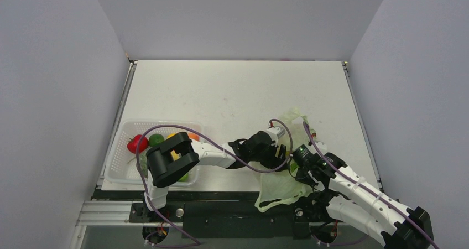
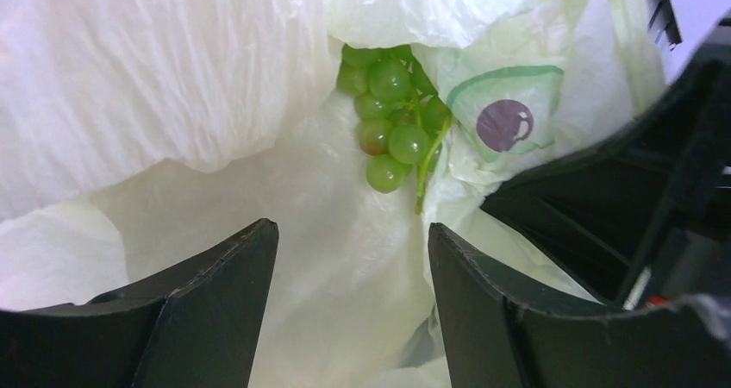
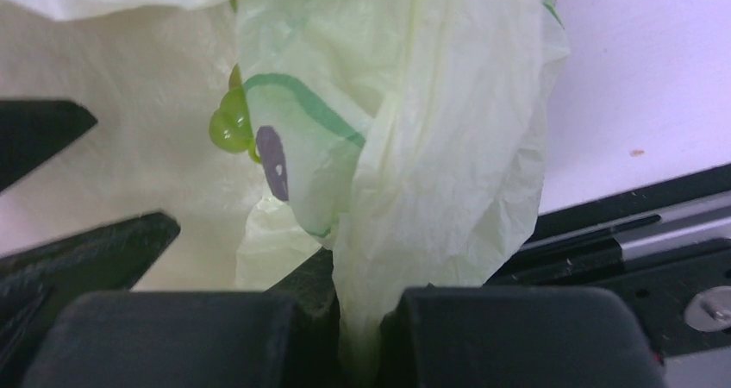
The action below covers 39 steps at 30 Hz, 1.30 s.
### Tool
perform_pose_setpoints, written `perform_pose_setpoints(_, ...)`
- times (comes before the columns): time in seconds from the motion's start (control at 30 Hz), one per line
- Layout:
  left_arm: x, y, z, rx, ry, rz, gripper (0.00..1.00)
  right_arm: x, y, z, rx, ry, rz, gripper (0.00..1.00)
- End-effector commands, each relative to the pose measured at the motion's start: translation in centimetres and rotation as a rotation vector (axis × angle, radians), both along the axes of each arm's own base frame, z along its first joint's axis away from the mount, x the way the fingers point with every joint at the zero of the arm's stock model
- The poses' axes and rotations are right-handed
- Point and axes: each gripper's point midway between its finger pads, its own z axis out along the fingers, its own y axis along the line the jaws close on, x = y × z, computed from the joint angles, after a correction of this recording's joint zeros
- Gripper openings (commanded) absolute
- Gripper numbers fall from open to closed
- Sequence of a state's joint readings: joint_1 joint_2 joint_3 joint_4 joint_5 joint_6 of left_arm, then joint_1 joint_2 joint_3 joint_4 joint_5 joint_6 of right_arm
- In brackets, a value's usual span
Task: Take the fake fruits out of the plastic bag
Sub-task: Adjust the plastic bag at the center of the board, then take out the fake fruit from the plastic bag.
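Scene: A pale yellow-green plastic bag (image 1: 276,188) is pictured at the lower right of the overhead frame, at the near edge of the white tabletop (image 1: 232,88), with both arms gathered at it.

Right fingers: The right fingers (image 3: 491,328) are pressed together on a gathered fold of the bag, which rises from between them at the bottom centre of the right wrist frame.

Left fingers: The left fingers (image 2: 246,276) are held apart and pointed into the bag's mouth. Only bag film is seen in the gap between them.

Fruit in the bag: A bunch of green grapes (image 2: 392,116) is shown at the upper centre of the left wrist frame, deep in the folds beside a printed logo, beyond the fingertips and untouched.

Fruit outside: Red (image 1: 136,144), green (image 1: 156,139) and orange (image 1: 193,136) pieces are seen in the latticed basket (image 1: 117,163) at the left.

Arm pose: The left arm is stretched from the lower left across to the bag, with its elbow over the basket's near side. The right arm is angled in from the lower right corner.

Step in hand: A reach for the grapes is judged to be under way.

How it is best done: The pinched fold should be held raised so the mouth is not let collapse. The left fingers should be advanced toward the bunch, set astride it, and closed on grapes or stem only. If film is caught as well, the bag is likely to be dragged along.
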State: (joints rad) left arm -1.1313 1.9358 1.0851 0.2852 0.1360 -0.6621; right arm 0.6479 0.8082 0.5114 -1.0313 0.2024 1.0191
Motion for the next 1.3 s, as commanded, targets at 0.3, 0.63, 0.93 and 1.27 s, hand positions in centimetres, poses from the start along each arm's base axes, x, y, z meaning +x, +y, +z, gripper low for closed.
perform_pose_setpoints(0.3, 4.5, 1.9, 2.0, -0.104, 0.002, 0.103, 0.61, 9.8, 3.5, 0.2, 0.203, -0.371, -0.058, 0.0)
perform_pose_setpoints(0.63, 6.4, -1.9, 5.6, -0.164, -0.04, 0.067, 0.61, 5.5, 2.3, 3.1, 0.18, -0.244, -0.016, 0.0)
perform_pose_setpoints(0.93, 8.3, -5.1, 3.9, -0.138, -0.028, 0.101, 0.56, 5.0, 1.6, 3.2, 0.177, -0.262, -0.044, 0.0)
perform_pose_setpoints(1.27, 9.2, -5.5, 1.7, -0.07, -0.063, 0.171, 0.5, 4.1, 1.2, 4.0, 0.184, -0.272, -0.018, 0.0)
